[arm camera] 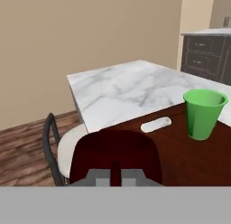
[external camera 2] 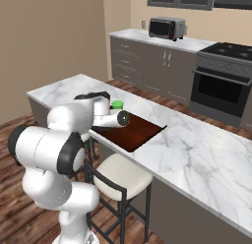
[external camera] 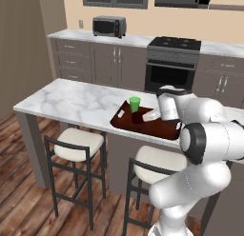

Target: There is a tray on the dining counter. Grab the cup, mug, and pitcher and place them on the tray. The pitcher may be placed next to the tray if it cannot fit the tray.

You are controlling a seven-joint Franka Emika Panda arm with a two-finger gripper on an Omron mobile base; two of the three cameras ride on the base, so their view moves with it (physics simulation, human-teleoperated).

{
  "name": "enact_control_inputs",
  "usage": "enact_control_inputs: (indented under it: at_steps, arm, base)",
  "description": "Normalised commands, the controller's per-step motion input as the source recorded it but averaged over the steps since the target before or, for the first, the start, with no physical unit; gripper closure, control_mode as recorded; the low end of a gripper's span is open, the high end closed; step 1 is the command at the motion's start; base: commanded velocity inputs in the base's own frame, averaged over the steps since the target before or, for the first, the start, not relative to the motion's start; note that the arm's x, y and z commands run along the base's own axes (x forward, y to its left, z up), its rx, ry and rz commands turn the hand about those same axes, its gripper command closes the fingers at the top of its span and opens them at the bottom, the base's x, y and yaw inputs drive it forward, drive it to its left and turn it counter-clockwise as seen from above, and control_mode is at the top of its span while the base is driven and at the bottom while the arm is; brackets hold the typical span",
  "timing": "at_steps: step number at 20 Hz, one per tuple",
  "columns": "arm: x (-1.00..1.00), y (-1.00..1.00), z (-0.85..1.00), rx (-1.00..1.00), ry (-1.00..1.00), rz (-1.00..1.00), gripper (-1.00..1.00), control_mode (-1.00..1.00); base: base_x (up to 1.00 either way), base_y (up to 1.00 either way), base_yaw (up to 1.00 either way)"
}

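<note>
The dark reddish-brown tray (external camera: 159, 129) (external camera 2: 135, 132) (arm camera: 189, 155) lies on the marble dining counter (external camera: 71, 99) (external camera 2: 197, 154) (arm camera: 122, 90). The bright green cup (external camera: 135, 104) (external camera 2: 117, 105) (arm camera: 204, 112) stands upright on the tray near its far end. My gripper (external camera: 146, 117) (arm camera: 116, 171) is shut on the dark maroon mug (external camera: 138, 117) (arm camera: 115, 151), low over the tray's end by the cut-out handle (arm camera: 155, 124). I cannot tell whether the mug touches the tray. The pitcher is out of view.
Cushioned stools (external camera: 78, 143) (external camera 2: 123, 176) (arm camera: 67, 148) stand along the counter's near side. Bare marble stretches left of the tray in the left base view. A stove (external camera: 174, 61) and a toaster oven (external camera: 109, 25) line the back wall.
</note>
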Motion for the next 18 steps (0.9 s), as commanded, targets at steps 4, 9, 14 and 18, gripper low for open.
enact_control_inputs:
  at_steps: [4, 9, 14, 18]
  arm:
    - [0.5, 0.0, -0.03, 0.0, 0.0, 0.0, 1.0, -1.0]
    - [0.34, 0.0, -0.11, -0.03, 0.0, 0.0, 1.0, -1.0]
    - [0.3, 0.0, -0.19, -0.05, 0.0, 0.0, 1.0, -1.0]
    - [0.33, 0.0, -0.16, -0.04, 0.0, 0.0, 1.0, -1.0]
  base:
    - [0.0, 0.0, 0.0]
    - [0.0, 0.0, 0.0]
    - [0.0, 0.0, 0.0]
    - [0.0, 0.0, 0.0]
